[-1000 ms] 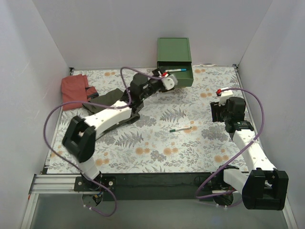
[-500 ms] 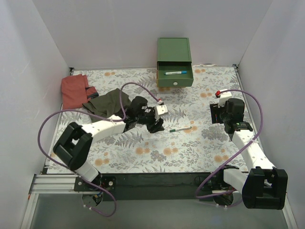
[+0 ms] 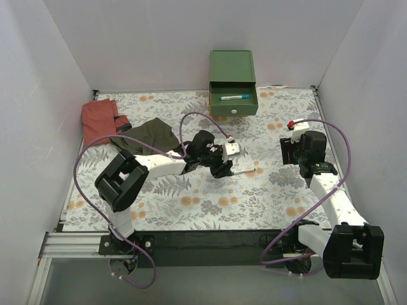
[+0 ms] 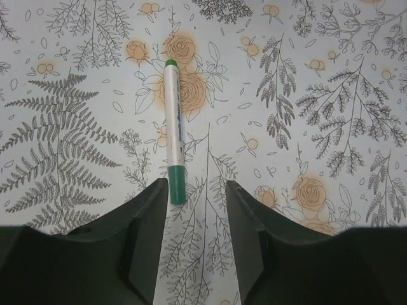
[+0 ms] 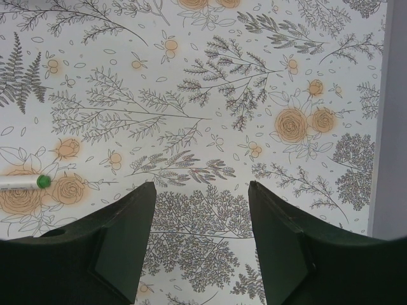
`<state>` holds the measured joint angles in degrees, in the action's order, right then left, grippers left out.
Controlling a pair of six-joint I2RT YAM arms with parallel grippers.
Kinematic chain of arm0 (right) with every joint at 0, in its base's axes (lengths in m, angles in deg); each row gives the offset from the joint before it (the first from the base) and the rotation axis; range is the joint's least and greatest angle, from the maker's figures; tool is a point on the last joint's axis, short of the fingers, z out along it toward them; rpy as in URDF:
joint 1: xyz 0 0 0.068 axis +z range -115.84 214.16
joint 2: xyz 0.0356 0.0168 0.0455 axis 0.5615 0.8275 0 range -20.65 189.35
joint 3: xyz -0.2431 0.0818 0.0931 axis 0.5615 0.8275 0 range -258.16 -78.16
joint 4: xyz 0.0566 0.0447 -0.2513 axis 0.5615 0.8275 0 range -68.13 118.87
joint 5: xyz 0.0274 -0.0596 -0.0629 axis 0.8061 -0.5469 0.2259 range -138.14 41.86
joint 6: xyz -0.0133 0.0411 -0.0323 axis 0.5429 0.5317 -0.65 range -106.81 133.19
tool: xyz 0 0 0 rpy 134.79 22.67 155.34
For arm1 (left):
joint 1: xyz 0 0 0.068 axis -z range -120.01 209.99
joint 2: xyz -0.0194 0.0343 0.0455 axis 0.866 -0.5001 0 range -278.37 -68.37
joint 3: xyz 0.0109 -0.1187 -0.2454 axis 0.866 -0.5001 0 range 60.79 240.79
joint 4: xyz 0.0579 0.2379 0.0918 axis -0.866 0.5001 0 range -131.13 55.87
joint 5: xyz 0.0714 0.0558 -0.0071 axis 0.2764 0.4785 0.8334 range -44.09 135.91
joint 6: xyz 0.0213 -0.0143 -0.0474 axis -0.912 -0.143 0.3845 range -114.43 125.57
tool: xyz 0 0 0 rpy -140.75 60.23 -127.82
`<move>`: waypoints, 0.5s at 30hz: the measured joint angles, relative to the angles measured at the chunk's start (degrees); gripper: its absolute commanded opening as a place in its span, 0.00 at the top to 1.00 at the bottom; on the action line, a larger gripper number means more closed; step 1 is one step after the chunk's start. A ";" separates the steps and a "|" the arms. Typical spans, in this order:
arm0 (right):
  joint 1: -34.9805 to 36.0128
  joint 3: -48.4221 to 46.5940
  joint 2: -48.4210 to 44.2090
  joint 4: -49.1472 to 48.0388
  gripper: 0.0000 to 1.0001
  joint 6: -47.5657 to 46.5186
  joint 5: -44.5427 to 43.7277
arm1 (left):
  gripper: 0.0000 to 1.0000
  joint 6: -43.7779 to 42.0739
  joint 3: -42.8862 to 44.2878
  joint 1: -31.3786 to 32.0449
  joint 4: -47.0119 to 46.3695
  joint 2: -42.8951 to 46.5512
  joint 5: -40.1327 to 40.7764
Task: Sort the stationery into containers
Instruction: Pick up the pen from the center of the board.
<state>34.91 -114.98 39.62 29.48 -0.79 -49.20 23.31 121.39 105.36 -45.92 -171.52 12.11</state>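
A white marker with a green cap [image 3: 242, 171] lies on the floral mat at the table's middle; in the left wrist view it [image 4: 173, 130] lies just ahead of my jaws, its green cap end by the left finger [image 4: 143, 216]. My left gripper [image 3: 224, 169] [image 4: 197, 190] is open and empty, right beside the marker's near end. The green chest [image 3: 233, 70] stands at the back with its green top drawer [image 3: 234, 103] open, a blue-capped white pen [image 3: 234, 97] inside. My right gripper [image 3: 299, 152] [image 5: 200, 210] is open and empty over the mat; the marker's tip [image 5: 22, 183] shows at its left.
A red cloth [image 3: 98, 119] and a dark green cloth [image 3: 145, 135] lie at the left of the mat. White walls close in the back and both sides. The right wall's edge [image 5: 391, 127] shows in the right wrist view.
My left arm has swung from the open drawer down and toward the front to the green-capped marker, leaving the blue-capped pen in the drawer. The right arm has barely moved.
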 measured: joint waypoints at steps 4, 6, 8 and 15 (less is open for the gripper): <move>0.00 0.04 -0.28 0.00 0.31 0.00 -0.02 | 0.60 0.11 1.09 1.46 -1.75 -3.45 1.25; -0.46 0.15 -0.52 0.00 0.31 0.00 0.15 | 0.60 0.15 1.97 2.05 -2.19 -5.38 2.01; -1.18 0.22 -0.68 0.07 0.31 0.00 0.11 | 0.60 0.24 3.19 2.47 -2.67 -7.37 3.02; -1.64 0.92 -0.72 0.11 0.31 0.04 0.17 | 0.75 0.17 6.01 3.15 -5.01 -12.26 6.01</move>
<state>33.27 -114.06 38.90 29.59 -0.74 -49.03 23.48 127.40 108.51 -50.93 -183.78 18.12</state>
